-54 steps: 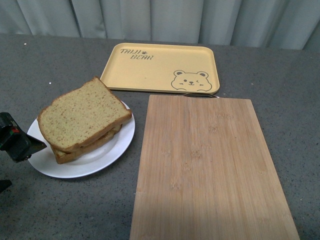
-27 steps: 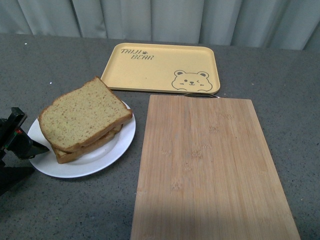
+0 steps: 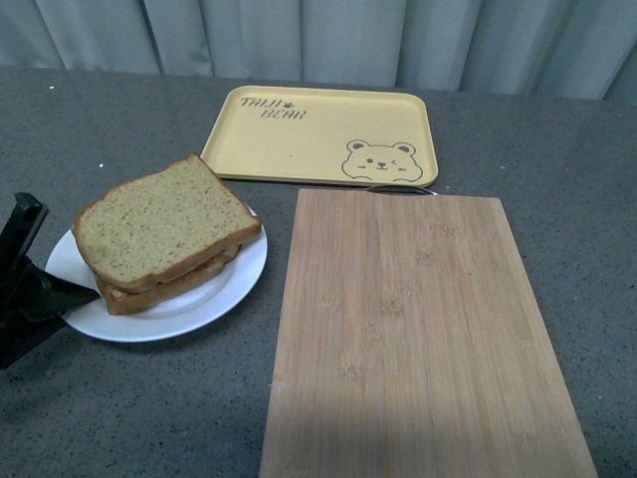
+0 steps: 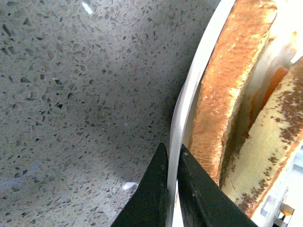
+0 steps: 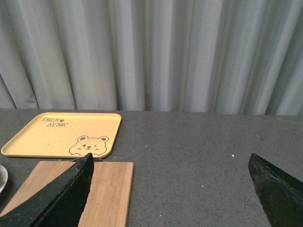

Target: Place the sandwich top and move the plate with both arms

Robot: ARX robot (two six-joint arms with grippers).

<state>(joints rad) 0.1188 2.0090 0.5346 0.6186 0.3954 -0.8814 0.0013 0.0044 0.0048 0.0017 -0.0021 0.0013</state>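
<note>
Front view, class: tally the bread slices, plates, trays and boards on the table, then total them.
bread slices: 2 (sandwich top, lower slice)
plate: 1
yellow tray: 1
wooden board: 1
Total: 5

The sandwich top point(image 3: 164, 231) lies stacked on the plate point(image 3: 224, 294), left of the wooden board point(image 3: 418, 329), the tray point(image 3: 318, 134) behind both.

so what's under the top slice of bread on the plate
Under the top slice, a second slice rests on the plate. The left wrist view shows something pale and orange between them; the rest is covered.
</note>
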